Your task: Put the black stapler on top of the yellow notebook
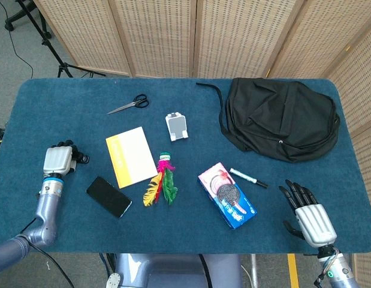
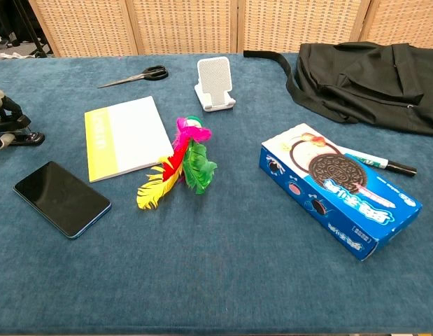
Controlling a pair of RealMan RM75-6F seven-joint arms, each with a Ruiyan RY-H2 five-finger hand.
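You see matt blue cloth on the table (image 1: 65,114), a glossy phone (image 2: 61,198) and a glossy cardboard biscuit box (image 2: 338,189).

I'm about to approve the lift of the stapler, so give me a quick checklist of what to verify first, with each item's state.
1. Left hand fingers closed on the black stapler: ok, curled over it.
2. Grip firm enough to lift: cannot tell.
3. Top of the yellow notebook free: ok.
4. Path to the notebook clear: ok; the black phone lies nearer the robot, off the line.
5. Right hand out of the way: ok, open at the far side.
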